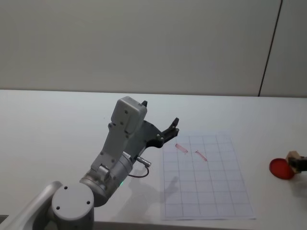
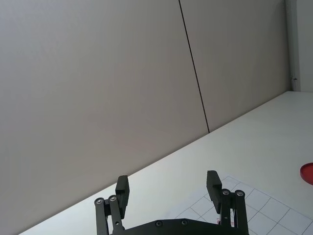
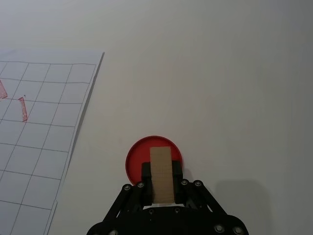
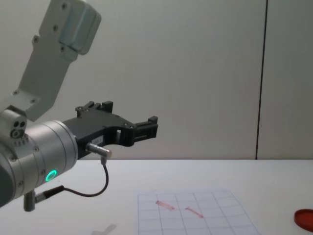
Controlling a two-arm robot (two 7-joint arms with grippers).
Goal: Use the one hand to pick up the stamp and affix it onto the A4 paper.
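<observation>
Tan wood is showing between the fingers of the right gripper (image 3: pixel 161 188), which is pinching the stamp (image 3: pixel 161 174) by its sides at the right edge of the table (image 1: pixel 57 124). In the right wrist view the block is standing directly over the red ink pad (image 3: pixel 139 159), though whether its underside is touching the pad or hanging just above it cannot be told. In the head view the stamp (image 1: pixel 293 157) is peeking in at the far right, just beside the pad (image 1: pixel 281 168).

Judging by this, the pressing onto the sheet is done and the stamp is being put back. The next move calls for releasing the block at the pad.

The stamp is looking like a plain, pale, oblong block with a smooth top face; its underside is hidden. The paper is lying flat, well apart from the pad, with two pinkish marks (image 1: pixel 191 151) near its far edge.

The left gripper (image 1: pixel 165 134) is hovering above the table beside the paper's left edge, its jaws spread and holding nothing.
</observation>
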